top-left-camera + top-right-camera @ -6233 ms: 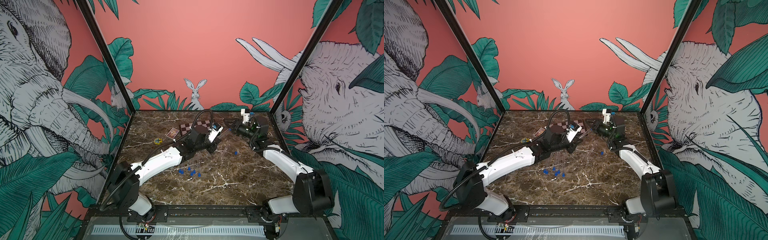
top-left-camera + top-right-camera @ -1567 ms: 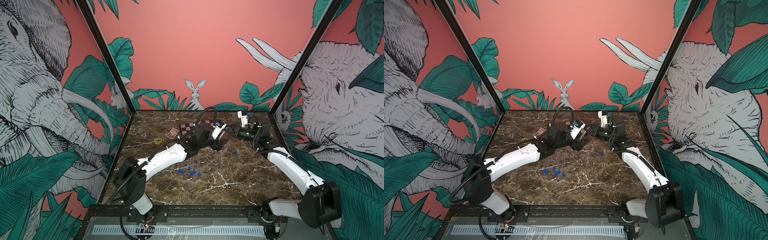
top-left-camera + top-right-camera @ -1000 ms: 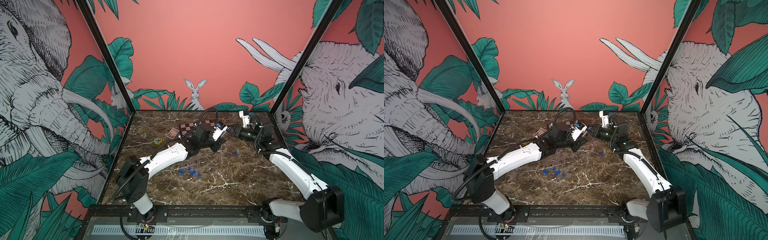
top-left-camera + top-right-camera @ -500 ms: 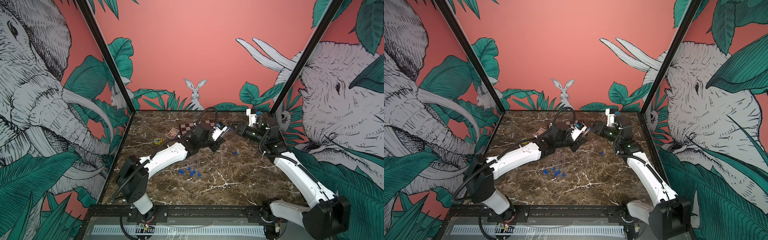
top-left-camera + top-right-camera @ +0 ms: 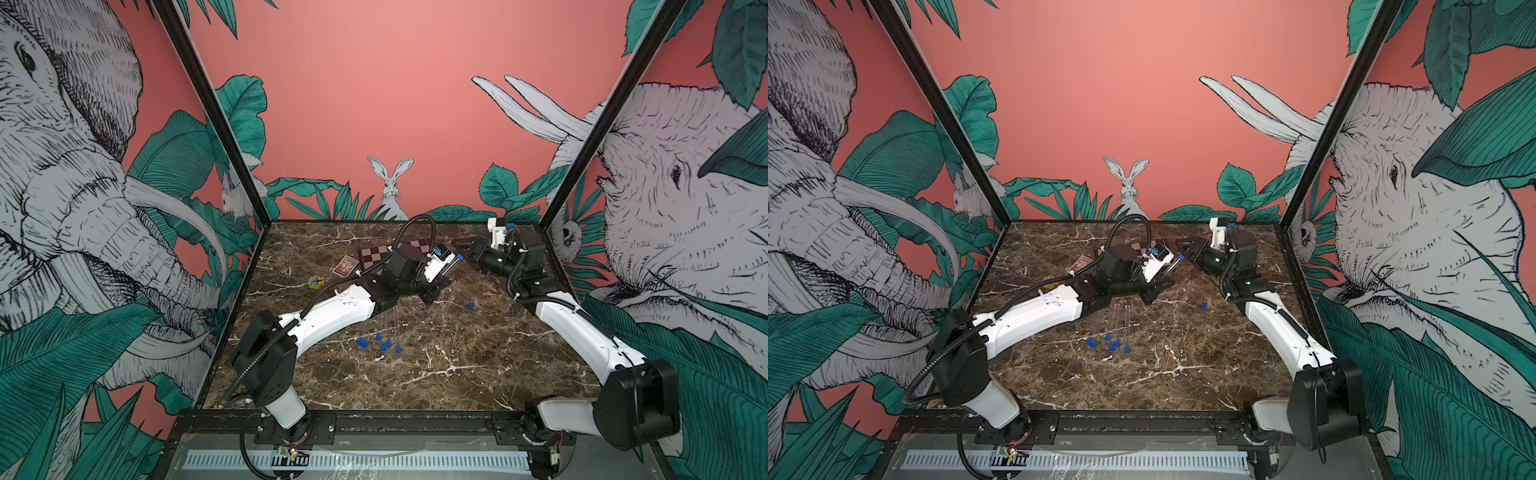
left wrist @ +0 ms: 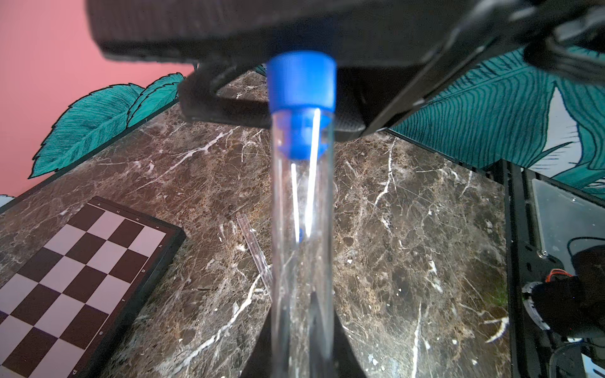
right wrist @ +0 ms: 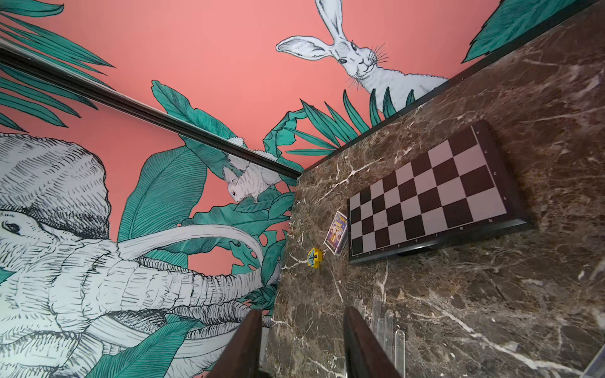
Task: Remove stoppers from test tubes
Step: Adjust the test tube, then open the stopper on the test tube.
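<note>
We see the whole marble table (image 5: 457,374) from high at the front in both top views, while each wrist camera looks low and close across it, sharing the chessboard (image 7: 425,196).

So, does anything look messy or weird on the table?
Only a little: one blue stopper lies alone on the marble table, away from the other stoppers bunched at the ends of the clear test tubes. Nothing looks broken or spilled.

A dark brown marble table (image 5: 457,374) with white veins fills the booth's floor. Behind it rises a salmon-pink back wall (image 5: 374,83); a painted white rabbit (image 5: 390,183) sits at its foot. To either side of the rabbit, black posts (image 5: 215,112) edge side walls (image 5: 706,270) showing grey elephants (image 5: 70,187) and green leaves (image 5: 174,162).
</note>
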Action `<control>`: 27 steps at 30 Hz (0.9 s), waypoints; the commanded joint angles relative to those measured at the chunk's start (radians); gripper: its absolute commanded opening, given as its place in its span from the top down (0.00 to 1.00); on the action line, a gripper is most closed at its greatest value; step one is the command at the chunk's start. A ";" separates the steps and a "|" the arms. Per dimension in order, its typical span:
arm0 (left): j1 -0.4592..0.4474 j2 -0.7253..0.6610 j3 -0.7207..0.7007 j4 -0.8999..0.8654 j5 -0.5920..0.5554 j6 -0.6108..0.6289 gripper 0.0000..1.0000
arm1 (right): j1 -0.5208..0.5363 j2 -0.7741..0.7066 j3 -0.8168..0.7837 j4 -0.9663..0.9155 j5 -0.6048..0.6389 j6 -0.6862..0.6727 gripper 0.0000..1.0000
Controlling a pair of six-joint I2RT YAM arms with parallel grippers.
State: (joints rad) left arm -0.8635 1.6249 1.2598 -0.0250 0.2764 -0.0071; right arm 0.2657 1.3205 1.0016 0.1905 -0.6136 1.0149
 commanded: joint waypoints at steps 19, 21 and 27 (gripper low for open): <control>-0.005 -0.007 0.034 -0.029 0.001 -0.001 1.00 | 0.040 0.001 0.069 0.024 -0.031 -0.011 0.65; -0.005 -0.007 0.035 -0.029 0.002 -0.001 1.00 | 0.041 0.002 0.071 0.010 -0.032 -0.020 0.66; -0.005 -0.005 0.038 -0.027 0.003 -0.001 1.00 | 0.044 0.014 0.072 -0.011 -0.027 -0.035 0.68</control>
State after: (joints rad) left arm -0.8635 1.6249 1.2617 -0.0486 0.2752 -0.0071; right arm 0.3023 1.3239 1.0519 0.1818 -0.6361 0.9947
